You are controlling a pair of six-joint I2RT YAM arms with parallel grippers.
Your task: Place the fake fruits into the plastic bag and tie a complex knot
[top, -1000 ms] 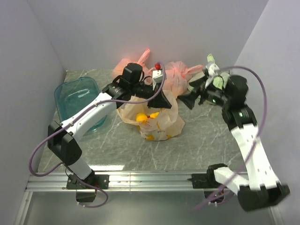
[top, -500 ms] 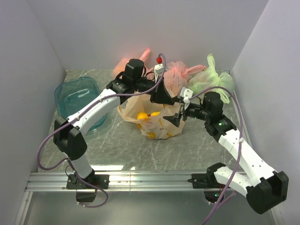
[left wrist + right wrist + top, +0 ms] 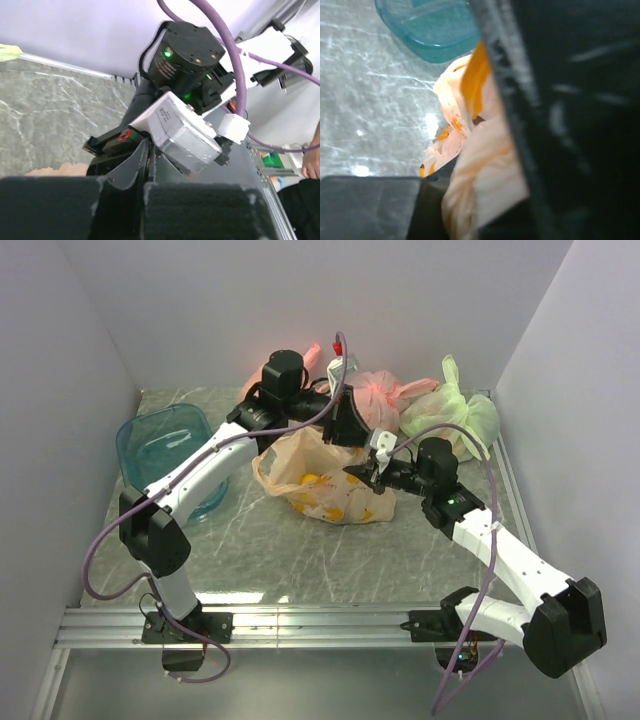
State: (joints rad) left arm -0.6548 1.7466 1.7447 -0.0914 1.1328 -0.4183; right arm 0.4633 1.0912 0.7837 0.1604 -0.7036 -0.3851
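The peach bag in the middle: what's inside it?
Yellow fake fruits show through the plastic bag. Whether others lie deeper is hidden by its folds.

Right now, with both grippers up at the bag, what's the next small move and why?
Probably open the left gripper and pull it slightly away while the right gripper holds the plastic bag. The right wrist view shows film bunched between its fingers, yellow fake fruits already lie inside, and no knot shows yet.
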